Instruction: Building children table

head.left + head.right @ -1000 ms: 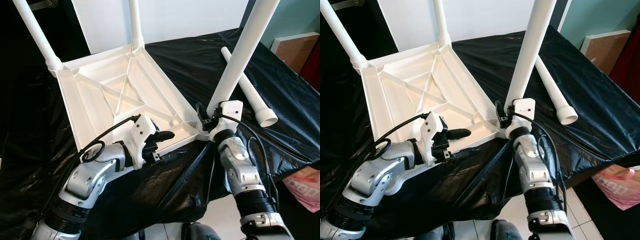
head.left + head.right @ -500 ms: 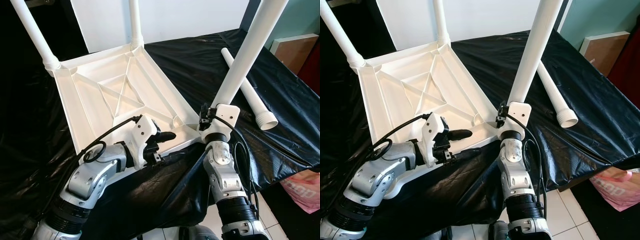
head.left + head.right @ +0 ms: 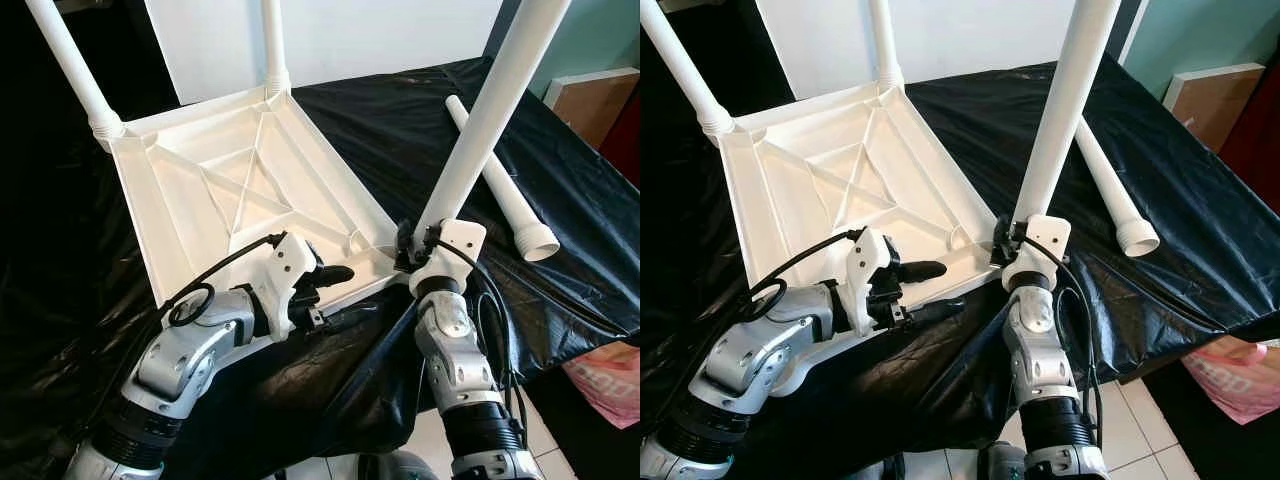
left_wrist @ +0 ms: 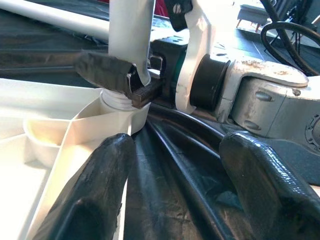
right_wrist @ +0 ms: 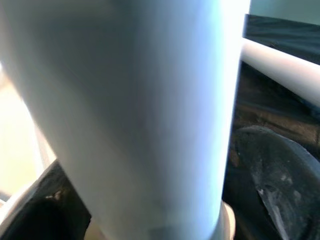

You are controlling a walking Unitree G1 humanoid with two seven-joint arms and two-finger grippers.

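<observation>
The white plastic table top (image 3: 180, 210) lies upside down on a black cloth. Two white legs (image 3: 70, 65) (image 3: 272, 45) stand in its far corners. A third leg (image 3: 480, 120) rises, leaning right, from the near right corner socket. My right gripper (image 3: 415, 245) is open around this leg just above the socket; in the left wrist view a toothed pad (image 4: 145, 90) shows beside it. My left gripper (image 3: 325, 290) is open at the near rim, one finger (image 3: 335, 272) over the top's inside, the other outside over the cloth. A loose fourth leg (image 3: 500, 180) lies on the cloth at right.
The black cloth (image 3: 400, 120) hangs over the near edge towards a tiled floor (image 3: 1160, 400). A pink bag (image 3: 605, 375) sits low on the right. A brown board (image 3: 590, 95) leans at far right, and a white panel (image 3: 330, 35) stands behind the table top.
My right forearm swung left under the leg, then eased back a little, its gripper staying around the leg at the socket. The left gripper has hardly moved.
</observation>
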